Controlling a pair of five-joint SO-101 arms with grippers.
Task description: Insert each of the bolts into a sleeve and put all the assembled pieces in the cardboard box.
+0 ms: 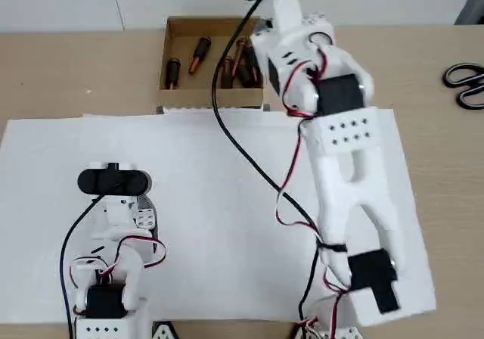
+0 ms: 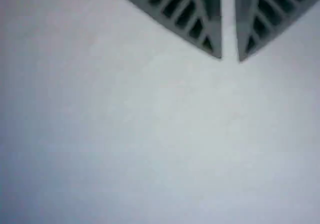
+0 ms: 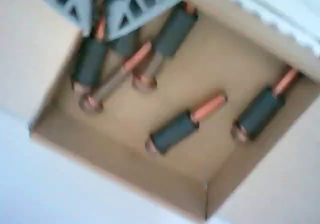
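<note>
While the right gripper [image 3: 99, 26] hung over the cardboard box [image 3: 125, 169] where several assembled pieces [image 3: 175, 129] lay, its grip impossible to tell, the left gripper [image 2: 230, 58] sat closed and empty over the white paper [image 2: 150, 144].

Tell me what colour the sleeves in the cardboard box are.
The sleeves are black, on copper-coloured bolts; clearest in the right wrist view.

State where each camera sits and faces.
High: fixed overhead, looking down on paper, box, both arms.
Left wrist: on left arm, facing paper; its claw shows.
Right wrist: on right arm, looking into box at pieces; its claw shows.
Shared: high and right wrist both show box and pieces.
</note>
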